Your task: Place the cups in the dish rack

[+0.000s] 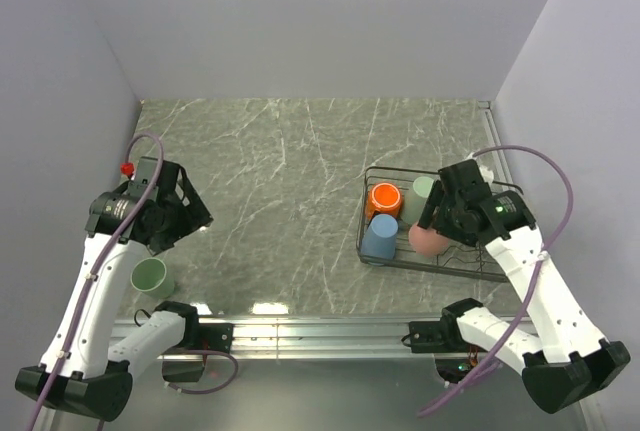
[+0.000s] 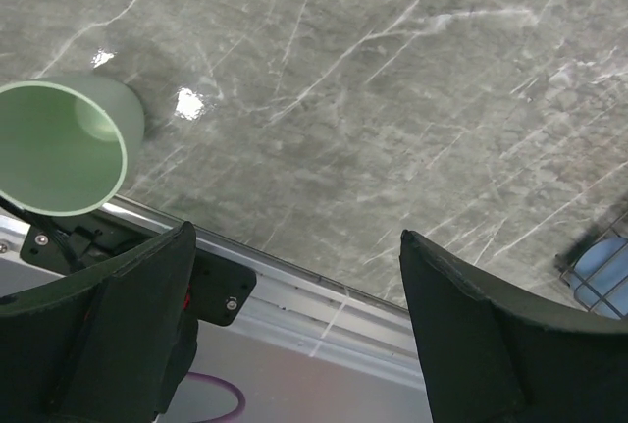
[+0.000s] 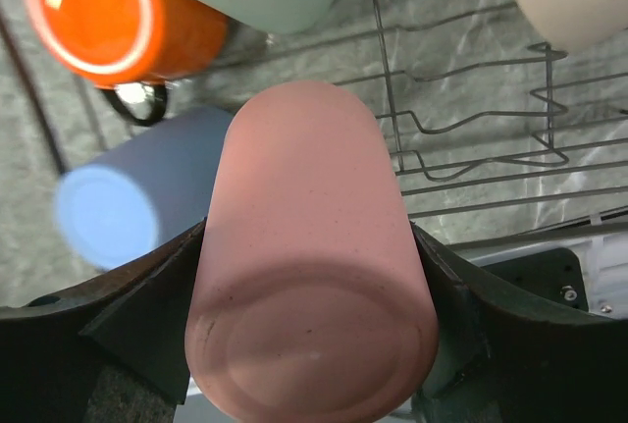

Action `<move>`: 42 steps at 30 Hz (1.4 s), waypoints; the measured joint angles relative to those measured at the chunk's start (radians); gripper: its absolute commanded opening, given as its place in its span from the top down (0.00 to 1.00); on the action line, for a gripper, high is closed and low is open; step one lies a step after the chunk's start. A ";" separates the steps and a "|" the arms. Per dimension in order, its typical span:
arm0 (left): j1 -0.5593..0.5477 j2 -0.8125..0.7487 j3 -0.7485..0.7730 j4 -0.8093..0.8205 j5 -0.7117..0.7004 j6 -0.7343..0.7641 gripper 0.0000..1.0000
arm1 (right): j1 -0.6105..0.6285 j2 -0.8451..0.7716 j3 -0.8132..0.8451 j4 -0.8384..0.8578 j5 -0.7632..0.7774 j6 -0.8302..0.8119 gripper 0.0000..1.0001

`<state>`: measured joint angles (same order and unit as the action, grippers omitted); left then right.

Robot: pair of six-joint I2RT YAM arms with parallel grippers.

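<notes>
Grey marble worktop, plain walls. My R fingers clamp the salmon-pink cup, base toward wrist, above the dish rack, prob. to set it mouth-down. L fingers spread, empty, near pale green cup, unracked.

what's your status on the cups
Right gripper shut on pink cup over the rack. Left gripper open, empty. One green cup out on the table. Nothing in the way.

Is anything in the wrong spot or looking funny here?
One pale green cup stands upright, alone at the near left edge of the table, outside the dish rack that holds the orange mug. Nothing looks spilled or broken.
</notes>
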<state>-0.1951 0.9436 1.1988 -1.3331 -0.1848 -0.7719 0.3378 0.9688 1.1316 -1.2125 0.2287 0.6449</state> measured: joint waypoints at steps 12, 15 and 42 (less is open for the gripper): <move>0.045 0.017 -0.016 -0.005 -0.019 -0.002 0.11 | 0.023 0.007 -0.235 0.149 -0.001 0.039 1.00; 0.045 0.031 -0.017 -0.009 -0.018 -0.003 0.12 | 0.026 0.028 -0.240 0.188 0.002 0.058 1.00; 0.046 -0.001 -0.062 0.002 0.016 0.001 0.13 | 0.057 0.146 -0.187 0.241 0.035 0.124 0.01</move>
<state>-0.1490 0.9424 1.1366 -1.3315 -0.1688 -0.7712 0.3950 1.1152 0.9447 -0.9714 0.2638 0.7689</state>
